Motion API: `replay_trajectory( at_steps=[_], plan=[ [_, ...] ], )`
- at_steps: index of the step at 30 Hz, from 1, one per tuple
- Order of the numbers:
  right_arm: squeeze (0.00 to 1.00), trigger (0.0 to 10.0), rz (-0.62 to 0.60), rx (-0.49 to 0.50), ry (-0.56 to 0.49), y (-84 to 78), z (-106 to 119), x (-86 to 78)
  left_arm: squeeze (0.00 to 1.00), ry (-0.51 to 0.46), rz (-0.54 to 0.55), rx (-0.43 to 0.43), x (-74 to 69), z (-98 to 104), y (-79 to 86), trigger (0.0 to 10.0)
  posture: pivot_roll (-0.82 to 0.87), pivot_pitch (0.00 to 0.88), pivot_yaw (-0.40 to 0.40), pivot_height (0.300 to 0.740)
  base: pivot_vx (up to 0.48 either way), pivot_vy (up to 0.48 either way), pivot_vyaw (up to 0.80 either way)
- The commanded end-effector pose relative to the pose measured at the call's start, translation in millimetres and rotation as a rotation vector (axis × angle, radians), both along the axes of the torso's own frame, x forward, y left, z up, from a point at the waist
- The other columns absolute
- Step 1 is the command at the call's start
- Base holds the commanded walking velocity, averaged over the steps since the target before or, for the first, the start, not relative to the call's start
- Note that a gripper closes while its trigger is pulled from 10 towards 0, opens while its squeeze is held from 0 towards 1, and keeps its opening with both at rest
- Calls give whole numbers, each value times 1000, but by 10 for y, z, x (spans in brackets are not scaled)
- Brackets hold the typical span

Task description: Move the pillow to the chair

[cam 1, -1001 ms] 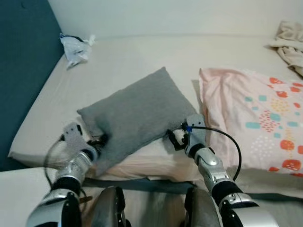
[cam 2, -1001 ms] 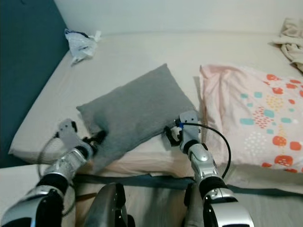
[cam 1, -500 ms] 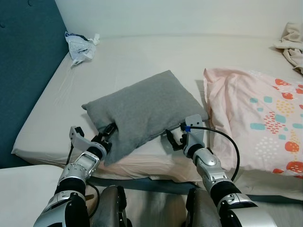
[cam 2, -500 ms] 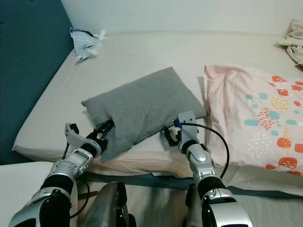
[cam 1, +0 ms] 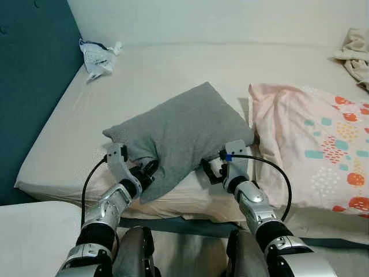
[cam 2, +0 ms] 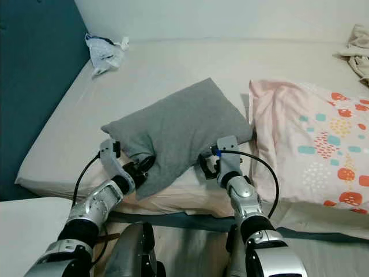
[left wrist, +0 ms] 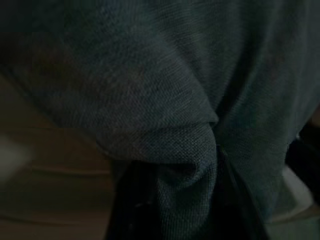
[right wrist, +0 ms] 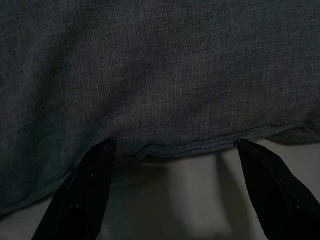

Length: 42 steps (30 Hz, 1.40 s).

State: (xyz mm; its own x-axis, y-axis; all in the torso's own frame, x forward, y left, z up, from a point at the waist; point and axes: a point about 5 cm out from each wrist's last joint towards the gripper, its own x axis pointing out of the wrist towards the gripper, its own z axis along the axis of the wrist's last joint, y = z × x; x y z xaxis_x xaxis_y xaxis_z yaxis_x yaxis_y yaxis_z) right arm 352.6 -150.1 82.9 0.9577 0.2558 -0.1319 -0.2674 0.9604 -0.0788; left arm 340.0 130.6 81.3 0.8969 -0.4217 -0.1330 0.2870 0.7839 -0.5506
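A grey pillow [cam 1: 179,135] lies tilted on the bed, its near edge resting on the cream sheet [cam 1: 196,196]. My left gripper [cam 1: 147,170] is at the pillow's near left corner, shut on it. In the left wrist view the grey pillow's fabric [left wrist: 165,100] bunches into a fold between the dark fingers [left wrist: 135,210]. My right gripper [cam 1: 210,170] is at the pillow's near right edge and stands open. In the right wrist view its fingers [right wrist: 85,195] spread wide, with their tips at the seam of the grey pillow [right wrist: 160,75].
A pink pillow with coloured dots [cam 1: 311,150] lies just right of the grey one. A crumpled plastic bag [cam 1: 95,55] sits at the far left by the blue headboard [cam 1: 29,86]. Beige cloth [cam 1: 351,55] lies at the far right. The mattress [cam 1: 173,69] extends beyond.
My left gripper has moved right and inward along the pillow's near edge, and the corner now bunches in it. The pillow's far corner has risen a little. The right gripper has stayed put.
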Motion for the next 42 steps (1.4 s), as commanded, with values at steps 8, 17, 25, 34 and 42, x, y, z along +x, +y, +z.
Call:
replay_trajectory(
  at_steps=[8,17,25,34,42],
  plan=[
    [0,10000,-103,116,-7,-257,97,54,0,12,-349,32,-181,117,223,0,57,196,34,575,0,0,0],
    [0,10000,-238,187,-22,-760,304,117,0,83,-432,204,-315,234,992,0,62,200,28,575,0,0,0],
    [0,10000,-189,154,-28,-856,463,180,0,173,-460,418,-384,385,1508,0,64,210,23,575,0,0,0],
    [0,10000,-55,129,28,-716,525,255,0,187,-439,609,-289,420,1638,0,60,218,27,575,0,0,0],
    [592,10000,71,136,256,-487,132,124,0,77,-508,654,-201,176,1172,0,66,228,34,575,0,0,0]
  ],
)
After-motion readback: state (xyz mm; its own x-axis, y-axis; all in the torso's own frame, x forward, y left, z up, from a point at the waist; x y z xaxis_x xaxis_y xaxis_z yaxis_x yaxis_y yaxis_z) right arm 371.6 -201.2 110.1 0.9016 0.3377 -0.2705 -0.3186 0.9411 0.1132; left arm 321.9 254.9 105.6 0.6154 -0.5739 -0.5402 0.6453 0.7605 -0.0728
